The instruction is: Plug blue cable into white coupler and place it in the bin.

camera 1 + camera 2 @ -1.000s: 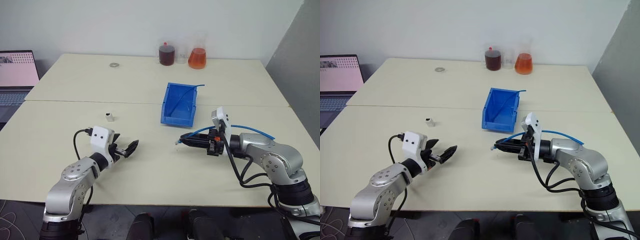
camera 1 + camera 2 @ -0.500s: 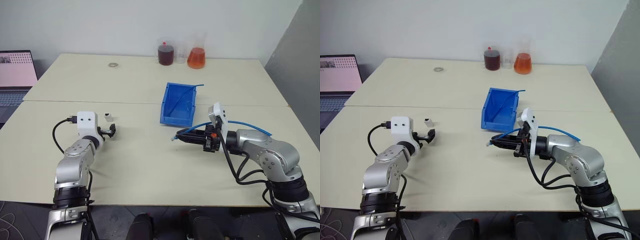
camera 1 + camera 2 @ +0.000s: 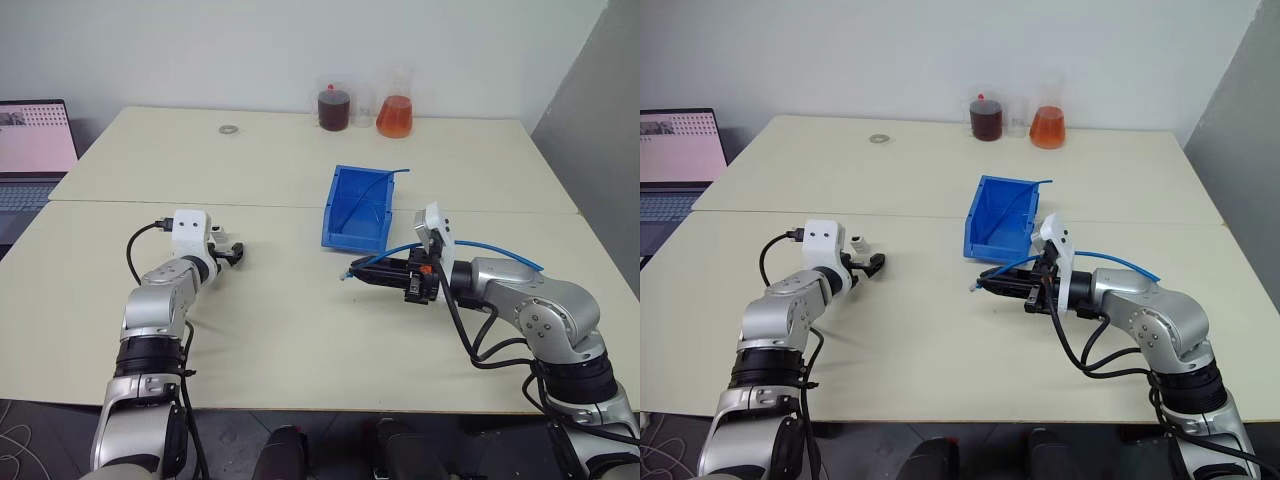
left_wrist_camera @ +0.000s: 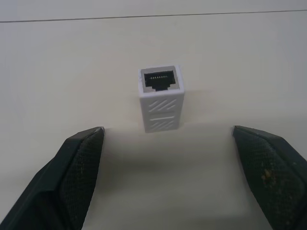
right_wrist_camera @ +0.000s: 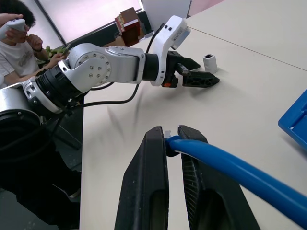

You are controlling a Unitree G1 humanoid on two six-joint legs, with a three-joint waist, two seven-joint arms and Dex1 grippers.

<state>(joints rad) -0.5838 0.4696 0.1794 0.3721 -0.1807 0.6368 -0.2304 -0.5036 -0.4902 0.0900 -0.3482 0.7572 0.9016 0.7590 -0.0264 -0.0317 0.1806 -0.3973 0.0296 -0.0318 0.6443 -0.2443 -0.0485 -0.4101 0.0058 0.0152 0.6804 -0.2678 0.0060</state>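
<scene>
On the table [image 3: 300, 320], just in front of the wide-spread left gripper [image 4: 165, 143]: the white coupler [image 4: 161, 97], standing up, socket hole on top, touching no finger. Looks tiny, hard and light, easy to knock over, so best pinched by its two flat sides, low down, hole left free. Near the bin [image 3: 357, 208], pressed tight in the right gripper [image 5: 173, 136]: the blue cable [image 5: 230, 170], thin and bendy, held close to its little clear plug so the tip should not flop.
</scene>
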